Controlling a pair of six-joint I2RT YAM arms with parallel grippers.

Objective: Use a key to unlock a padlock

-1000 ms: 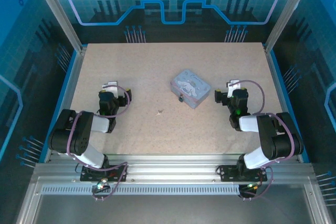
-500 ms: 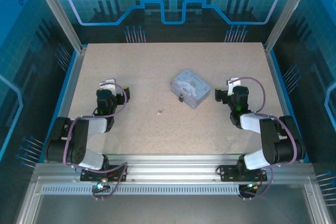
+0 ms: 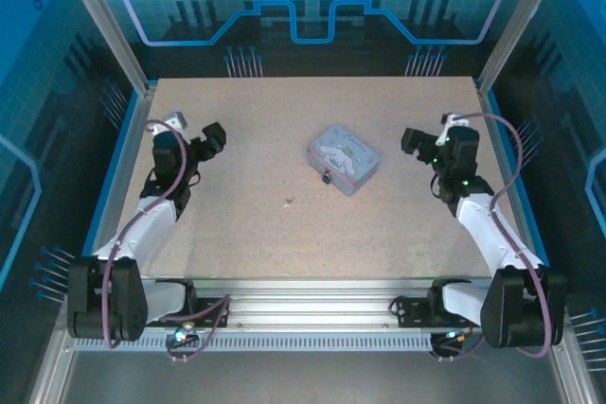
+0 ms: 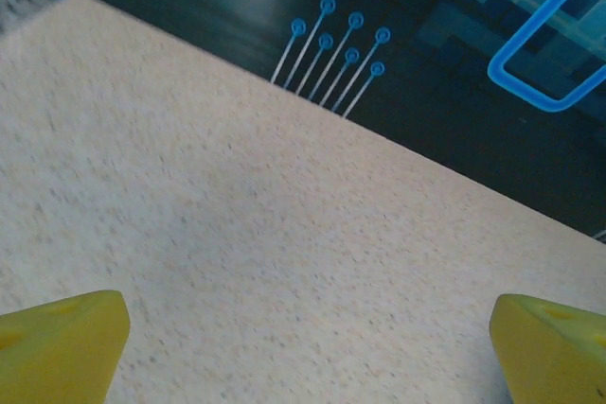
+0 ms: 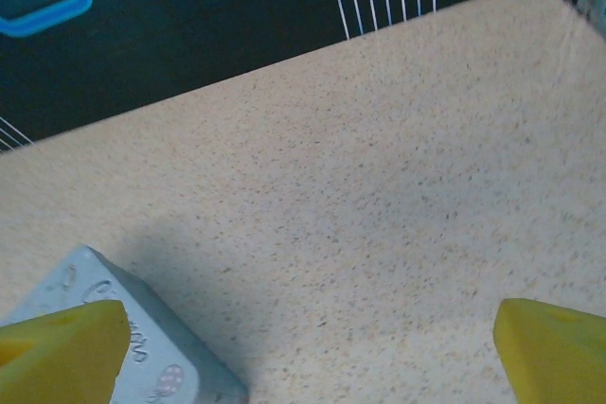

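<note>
The speckled beige table [image 3: 284,120] sat inside a blue-lit enclosure with dark printed panels on every side. Both arms had unfolded from the tucked pose of a second earlier. The left arm now reached up the table's 9 o'clock edge and the right arm up its 3 o'clock edge. Each wrist had lifted and swung outward. The left gripper [image 3: 204,137] stood toward 10 o'clock of the table centre and the right gripper [image 3: 418,142] toward 2 o'clock. In each wrist view the yellow fingertips sat far apart at the bottom corners, so the left gripper [image 4: 303,347] and the right gripper [image 5: 303,347] were both spread wide and held nothing.

Nothing on the table had shifted. This looked like an opening move only, with no part of the unlocking begun.

The pale blue tin [image 3: 344,159] lay just off centre toward 2 o'clock, and one corner of it [image 5: 161,361] showed beside the right gripper's left fingertip in the right wrist view. The padlock [image 3: 327,177], small and dark, hung at the tin's 7 o'clock edge, at about 8 o'clock from the right gripper and apart from it. The key [image 3: 288,202], a tiny pale speck, lay on bare table at 8 o'clock from the padlock and at about 4 o'clock from the left gripper, well apart from it. Judging by that, the left arm was slightly nearer the key.
</note>
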